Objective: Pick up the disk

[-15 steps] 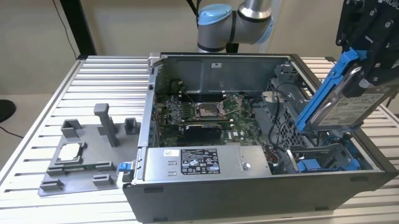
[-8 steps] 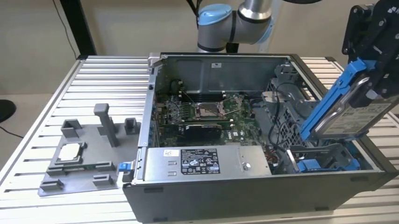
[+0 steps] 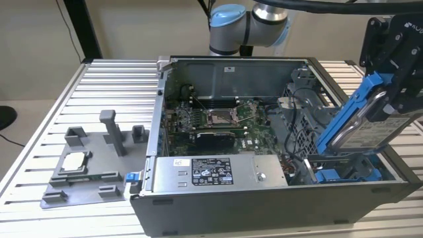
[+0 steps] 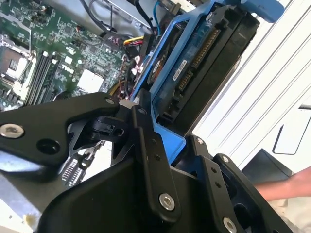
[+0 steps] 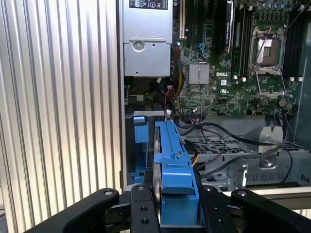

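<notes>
Note the disk [image 3: 360, 116], silver with its blue frame: it hangs tilted, lifted clear above the blue-lined bay [image 3: 343, 174] at about 4 o'clock in the open computer case [image 3: 264, 208] as you see it in the exterior view. Your gripper [image 3: 390, 96] is clamped on the disk's upper end; in both wrist views its black fingers [image 5: 141, 211] press the blue frame from either side. At 9 o'clock from the case, a grey holder [image 3: 86, 171] lies on the slatted table [image 3: 39, 124].
</notes>
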`<act>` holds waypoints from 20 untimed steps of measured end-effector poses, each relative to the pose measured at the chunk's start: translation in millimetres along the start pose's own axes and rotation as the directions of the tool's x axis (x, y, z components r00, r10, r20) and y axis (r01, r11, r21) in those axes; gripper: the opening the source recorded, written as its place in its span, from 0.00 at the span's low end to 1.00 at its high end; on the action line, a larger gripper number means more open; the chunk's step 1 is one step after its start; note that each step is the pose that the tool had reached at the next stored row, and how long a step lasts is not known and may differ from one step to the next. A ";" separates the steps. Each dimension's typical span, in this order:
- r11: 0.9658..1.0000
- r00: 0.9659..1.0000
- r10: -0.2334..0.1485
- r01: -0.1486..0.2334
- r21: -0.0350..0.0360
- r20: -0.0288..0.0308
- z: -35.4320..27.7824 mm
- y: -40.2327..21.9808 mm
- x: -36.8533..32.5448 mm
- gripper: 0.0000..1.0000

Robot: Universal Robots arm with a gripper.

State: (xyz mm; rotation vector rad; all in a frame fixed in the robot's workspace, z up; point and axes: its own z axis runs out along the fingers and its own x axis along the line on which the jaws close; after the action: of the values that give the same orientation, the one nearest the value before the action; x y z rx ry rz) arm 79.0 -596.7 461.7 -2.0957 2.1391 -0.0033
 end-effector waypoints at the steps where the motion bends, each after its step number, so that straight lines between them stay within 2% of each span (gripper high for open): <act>1: 1.000 1.000 0.003 -0.003 0.000 0.000 0.6 -0.4 0.3 0.00; 4: 1.000 1.000 0.008 -0.008 0.001 -0.001 2.5 -1.5 1.0 0.00; 7: 1.000 1.000 0.012 -0.012 0.001 -0.001 6.9 -1.1 1.8 0.00; 11: 1.000 1.000 0.013 -0.013 0.001 -0.001 10.4 -0.8 5.2 0.00; 20: 1.000 1.000 0.013 -0.013 0.001 -0.001 11.6 -0.6 5.9 0.00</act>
State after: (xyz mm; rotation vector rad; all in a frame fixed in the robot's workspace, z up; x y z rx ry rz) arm 80.8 -601.4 449.8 -2.0810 2.1531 -0.0042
